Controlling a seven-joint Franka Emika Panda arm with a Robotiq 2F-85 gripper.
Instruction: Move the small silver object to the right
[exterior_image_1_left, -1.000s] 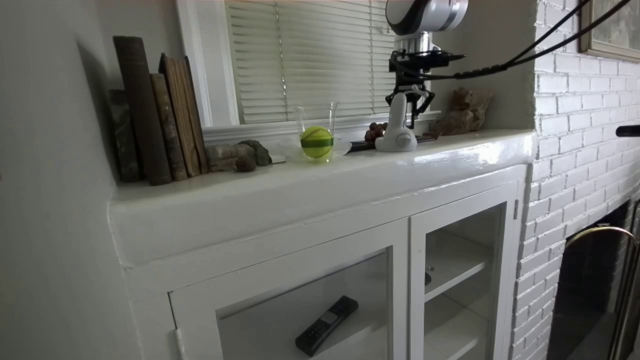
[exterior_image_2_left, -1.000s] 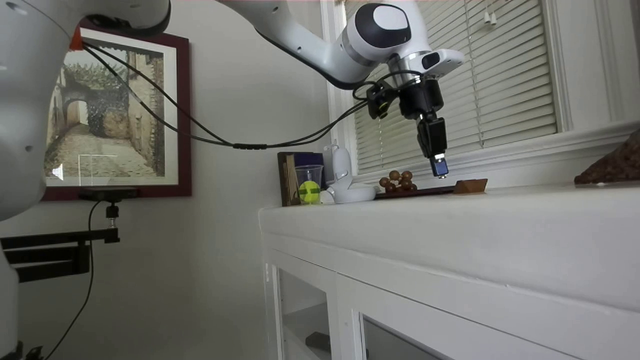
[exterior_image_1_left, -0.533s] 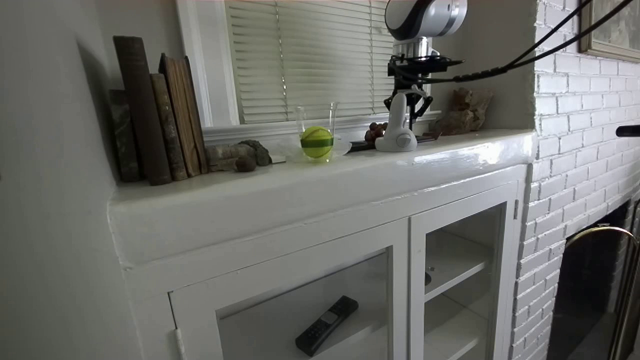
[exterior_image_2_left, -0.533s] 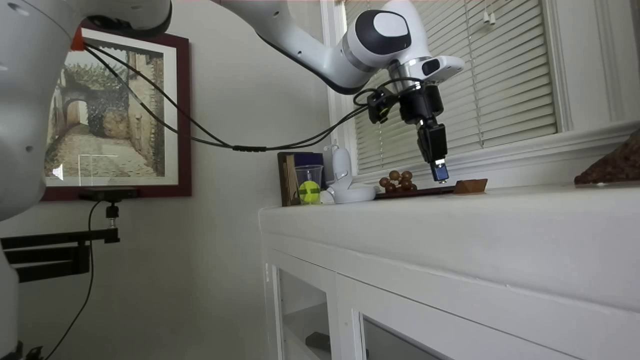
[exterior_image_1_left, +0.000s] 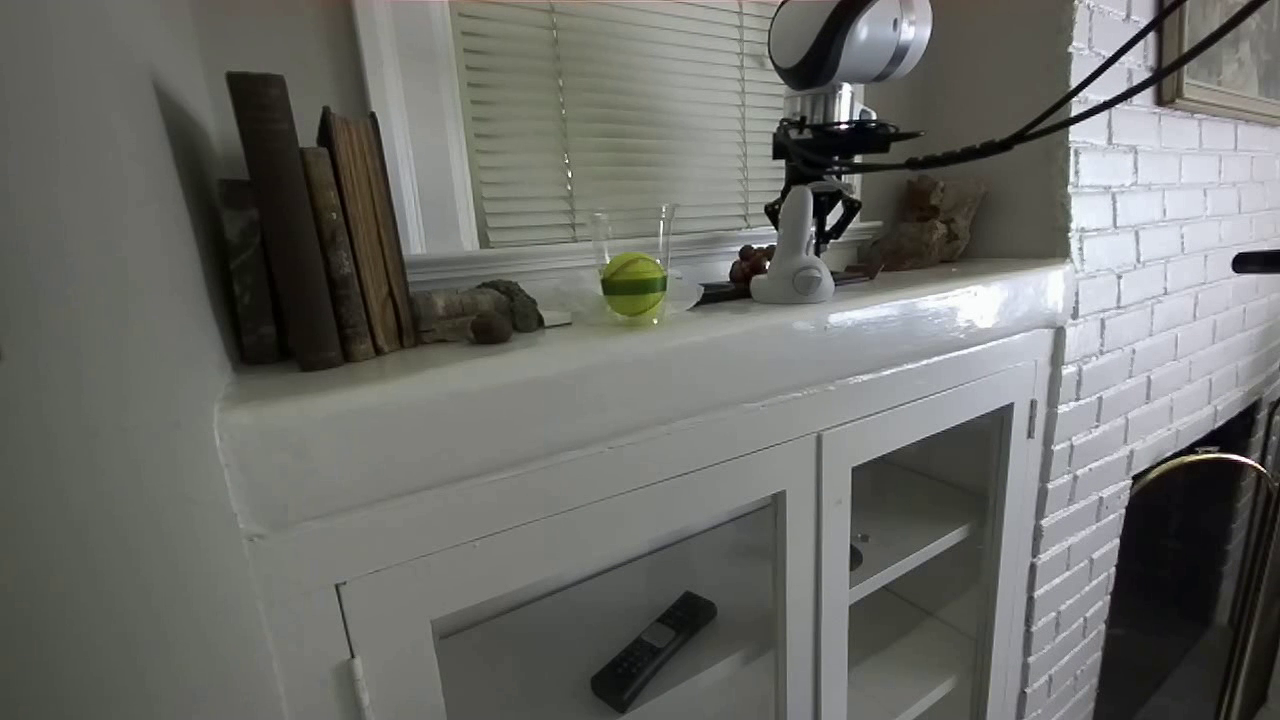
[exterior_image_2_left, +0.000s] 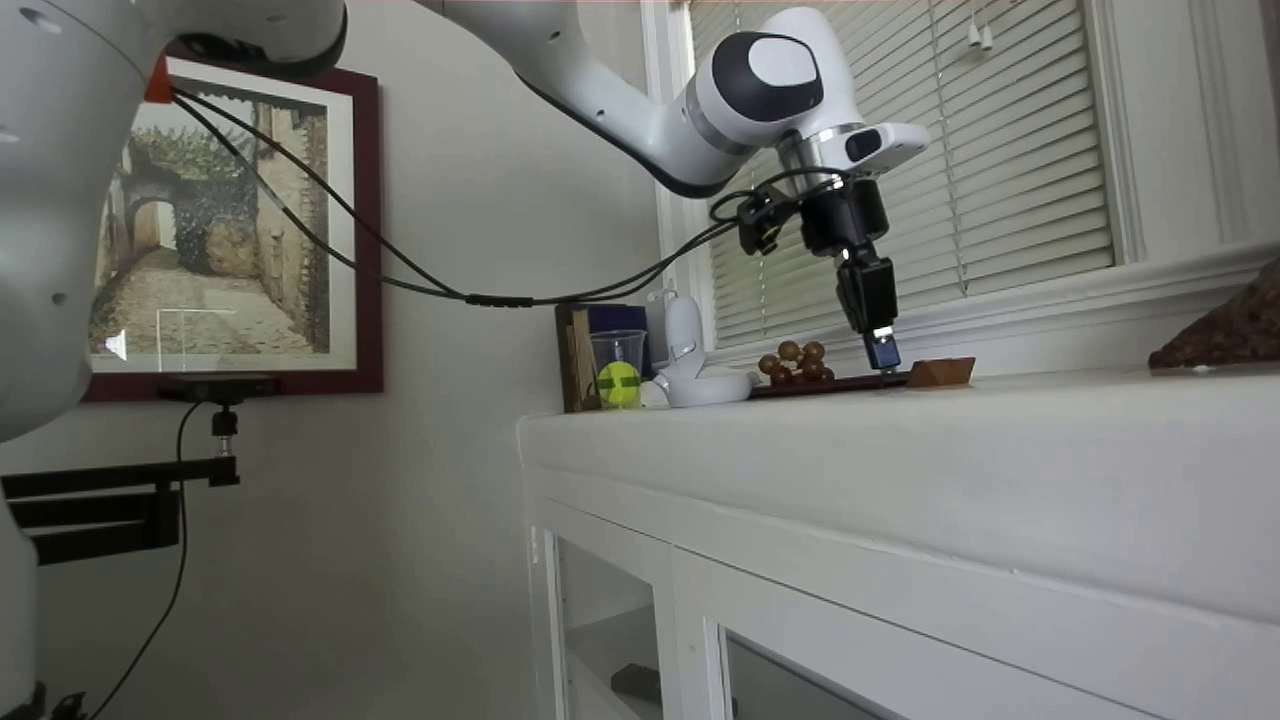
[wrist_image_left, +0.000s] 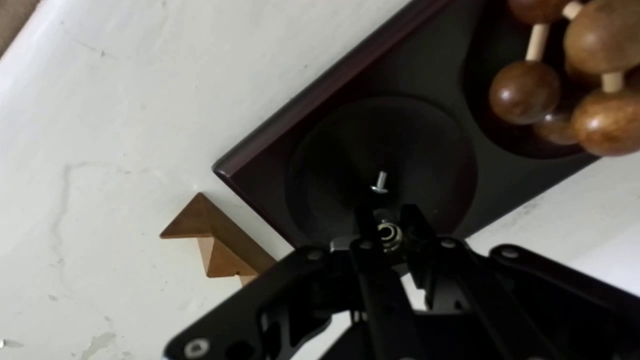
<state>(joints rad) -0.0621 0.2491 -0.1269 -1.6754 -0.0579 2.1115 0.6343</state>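
Observation:
My gripper (wrist_image_left: 387, 214) is nearly shut, with a small silver, ring-ended metal object (wrist_image_left: 391, 236) between its fingers; the left finger hides part of it. It hangs over the round recess of a dark tray (wrist_image_left: 430, 75). A tiny silver piece with a thin stem and flat head (wrist_image_left: 380, 183) shows in that recess, just ahead of the fingertips. In an exterior view the gripper (exterior_image_2_left: 884, 352) is just above the tray (exterior_image_2_left: 835, 385), with a small bright bit below its tip. In an exterior view a white device partly hides the gripper (exterior_image_1_left: 822, 240).
A brown wooden zigzag piece (wrist_image_left: 220, 240) lies beside the tray's corner. A wooden ball puzzle (wrist_image_left: 525, 92) sits in the tray's other recess. On the white ledge (exterior_image_1_left: 620, 385) stand a white device (exterior_image_1_left: 795, 265), a cup with a ball (exterior_image_1_left: 632, 280), books (exterior_image_1_left: 300, 220) and rocks (exterior_image_1_left: 925, 225).
My gripper has moved down toward the tray in both exterior views, the bright bit below its tip moving with it. The other things have stayed in place.

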